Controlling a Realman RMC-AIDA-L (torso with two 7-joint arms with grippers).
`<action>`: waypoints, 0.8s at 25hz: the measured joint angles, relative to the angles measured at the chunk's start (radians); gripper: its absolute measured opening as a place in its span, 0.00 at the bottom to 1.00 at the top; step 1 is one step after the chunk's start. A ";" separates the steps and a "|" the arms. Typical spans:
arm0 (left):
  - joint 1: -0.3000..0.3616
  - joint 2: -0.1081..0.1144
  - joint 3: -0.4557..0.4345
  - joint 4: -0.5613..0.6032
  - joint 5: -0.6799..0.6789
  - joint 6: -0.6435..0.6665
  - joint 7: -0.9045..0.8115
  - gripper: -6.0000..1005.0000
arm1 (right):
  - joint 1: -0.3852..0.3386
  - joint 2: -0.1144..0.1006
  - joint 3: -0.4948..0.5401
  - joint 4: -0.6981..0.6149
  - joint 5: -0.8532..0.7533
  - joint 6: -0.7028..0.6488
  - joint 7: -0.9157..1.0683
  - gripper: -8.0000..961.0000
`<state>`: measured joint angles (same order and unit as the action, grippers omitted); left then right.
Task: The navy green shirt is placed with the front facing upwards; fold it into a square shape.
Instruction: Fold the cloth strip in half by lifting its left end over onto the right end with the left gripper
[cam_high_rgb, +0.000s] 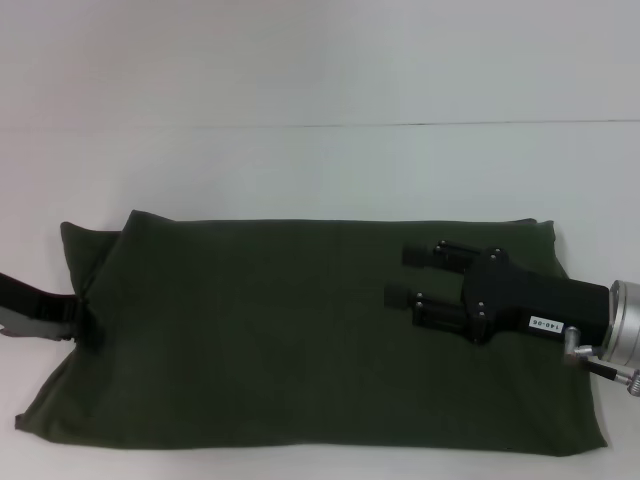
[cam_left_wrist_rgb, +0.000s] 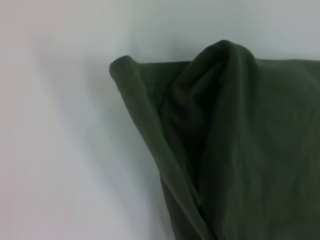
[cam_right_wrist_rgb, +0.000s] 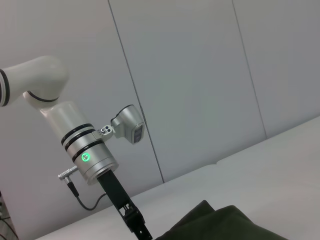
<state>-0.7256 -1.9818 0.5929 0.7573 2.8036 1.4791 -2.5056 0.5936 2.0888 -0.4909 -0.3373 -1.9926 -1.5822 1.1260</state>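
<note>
The navy green shirt (cam_high_rgb: 290, 330) lies on the white bench (cam_high_rgb: 300, 170) in front of me, already folded into a wide rectangle with its plain side up, no lettering showing. My right tool (cam_high_rgb: 397, 275) hangs over the right part of the cloth, pointing toward my left, its two black fingers (cam_high_rgb: 425, 254) spread apart with nothing between them; I cannot tell whether they touch the fabric or float just above it. My left tool (cam_high_rgb: 88, 322) is at the shirt's left edge, about midway along it, where the cloth is drawn in and puckered around its tip; it looks clenched on that edge, though the fingertips themselves are hidden by the fabric. In my left wrist view the shirt's edge (cam_left_wrist_rgb: 235, 145) rises in a soft lifted fold with a rolled hem running beside it, the bench pale alongside. From my right wrist view I see my left arm (cam_right_wrist_rgb: 85, 145) reaching down, a green light on its wrist, with its tool (cam_right_wrist_rgb: 137, 227) meeting a raised hump of the shirt (cam_right_wrist_rgb: 220, 225), and a panelled wall (cam_right_wrist_rgb: 200, 75) behind the bench.
</note>
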 joint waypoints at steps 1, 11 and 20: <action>0.000 0.000 -0.001 0.000 -0.001 0.002 0.001 0.15 | 0.000 0.000 0.000 0.000 0.000 0.000 0.000 0.73; 0.007 0.000 -0.002 0.004 -0.031 -0.001 0.006 0.06 | 0.000 0.000 -0.004 0.000 -0.002 -0.001 0.000 0.73; 0.021 -0.002 -0.011 0.006 -0.102 0.019 0.031 0.06 | 0.013 0.003 -0.047 -0.034 -0.002 0.021 -0.010 0.72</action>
<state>-0.7043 -1.9833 0.5823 0.7630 2.7019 1.4986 -2.4743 0.6062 2.0915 -0.5383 -0.3712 -1.9948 -1.5616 1.1159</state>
